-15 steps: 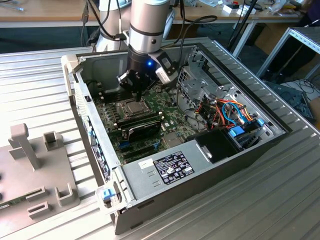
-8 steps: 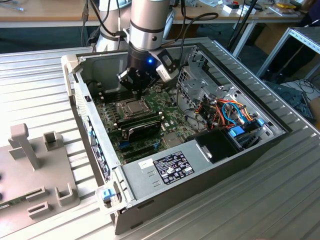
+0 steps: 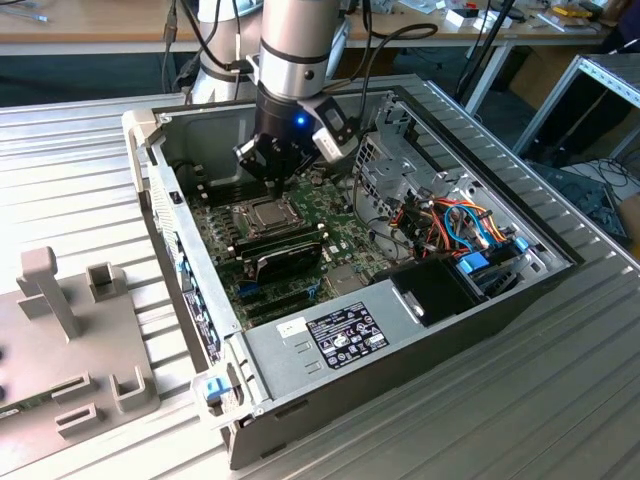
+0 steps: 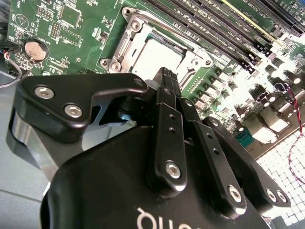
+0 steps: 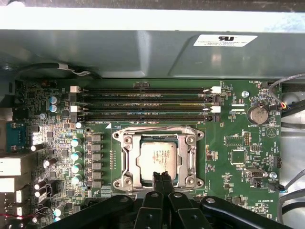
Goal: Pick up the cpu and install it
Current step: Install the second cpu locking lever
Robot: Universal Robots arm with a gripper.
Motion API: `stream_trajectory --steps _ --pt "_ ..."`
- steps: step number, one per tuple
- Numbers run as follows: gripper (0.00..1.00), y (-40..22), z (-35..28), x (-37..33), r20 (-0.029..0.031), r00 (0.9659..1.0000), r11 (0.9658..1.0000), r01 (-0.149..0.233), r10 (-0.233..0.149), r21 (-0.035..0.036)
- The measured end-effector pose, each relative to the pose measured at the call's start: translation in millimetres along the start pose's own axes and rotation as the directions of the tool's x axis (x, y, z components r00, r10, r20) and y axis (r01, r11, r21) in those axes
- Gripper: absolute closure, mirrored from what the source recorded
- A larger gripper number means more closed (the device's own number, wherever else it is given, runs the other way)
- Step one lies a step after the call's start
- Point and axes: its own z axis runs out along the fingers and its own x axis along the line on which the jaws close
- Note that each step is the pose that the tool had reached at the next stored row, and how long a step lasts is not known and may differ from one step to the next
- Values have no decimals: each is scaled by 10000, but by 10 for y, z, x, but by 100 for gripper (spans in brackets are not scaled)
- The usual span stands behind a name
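Note:
The cpu [image 5: 159, 157], a flat silver-grey square, lies inside the metal socket frame [image 5: 125, 160] on the green motherboard [image 5: 233, 157]. The exterior view has it [image 3: 268, 211] in the middle of the open computer case. My gripper [image 5: 162, 179] hovers just above the cpu's edge, its two black fingers pressed together with nothing between them. In the second wrist view the fingertips [image 4: 167, 78] end close over the cpu [image 4: 159, 55]. From outside, the gripper [image 3: 275, 168] hangs from the arm right above the socket.
Memory slots [image 5: 143, 102] run beside the socket. A black expansion card [image 3: 285, 255] lies just in front of it, with a power supply [image 3: 330, 335] beyond. Coloured cables [image 3: 460, 225] fill the case's right. A grey fixture [image 3: 60, 330] stands at the exterior view's left.

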Motion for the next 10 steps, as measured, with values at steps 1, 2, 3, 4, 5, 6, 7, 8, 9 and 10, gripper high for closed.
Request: stream_trajectory --steps 1,2,3,4,5,6,7,8,9,10 --pt "89 0 -4 0 0 10000 10000 0 0 0" --pt "89 0 -7 0 0 10000 10000 0 0 0" --pt "89 0 -8 0 0 10000 10000 0 0 0" --pt "89 0 -10 0 0 10000 10000 0 0 0" --pt "89 0 -13 0 0 10000 10000 0 0 0" --pt "89 0 -16 0 0 10000 10000 0 0 0" --pt "89 0 -17 -1 0 10000 10000 0 0 0" --pt "89 0 -20 -1 0 10000 10000 0 0 0" --pt "89 0 -23 0 -1 10000 10000 0 0 0" --pt "89 0 -25 -1 0 10000 10000 0 0 0"
